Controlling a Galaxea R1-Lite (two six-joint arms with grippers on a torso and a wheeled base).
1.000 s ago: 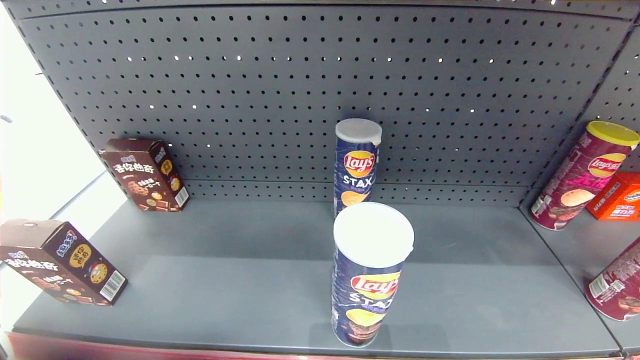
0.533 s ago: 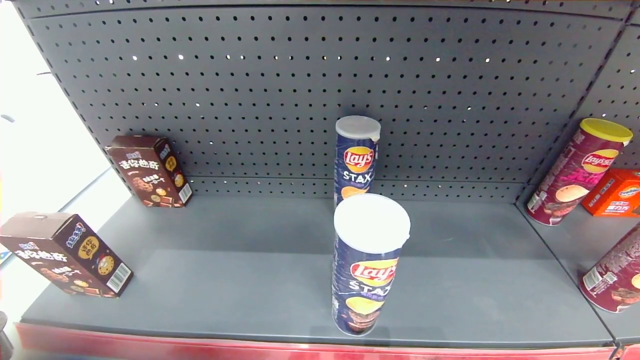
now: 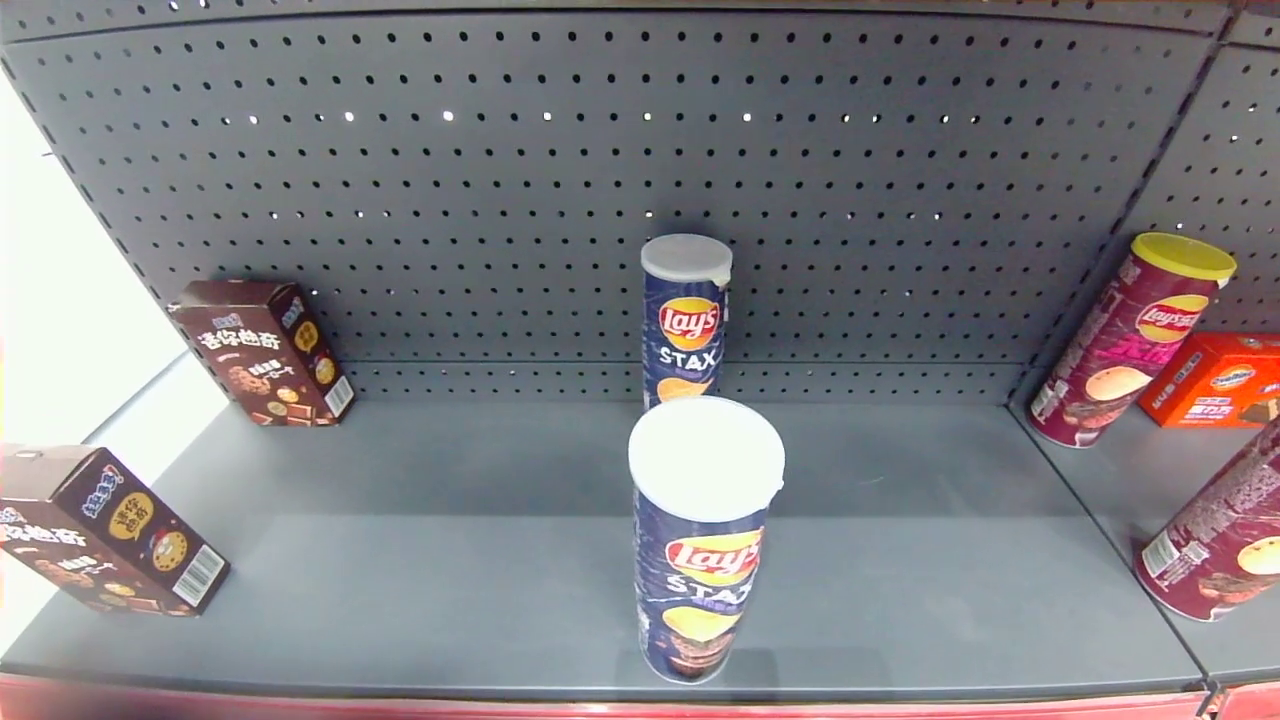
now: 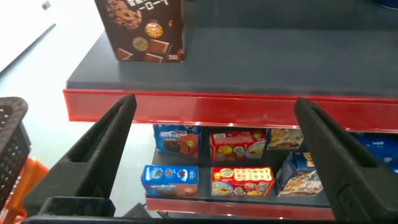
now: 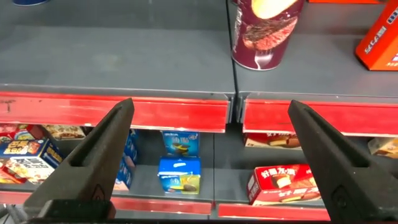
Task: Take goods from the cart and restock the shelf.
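Looking down from the head camera, I see a grey shelf with a pegboard back. Two blue chip cans stand upright on it, one behind the other. The front can is near the shelf's front edge, and the rear can is against the pegboard. At the left end are two brown cookie boxes, one at the back and one nearer the front. In the next bay to the right are two maroon chip cans, the back one with a yellow lid and the front one cut off by the frame. An orange box sits beside the back one.

My left gripper is spread wide and holds nothing. It sits in front of the red shelf lip, below the front cookie box. My right gripper is also spread and empty, level with the lip under the front maroon can. Small snack boxes fill the lower shelves.
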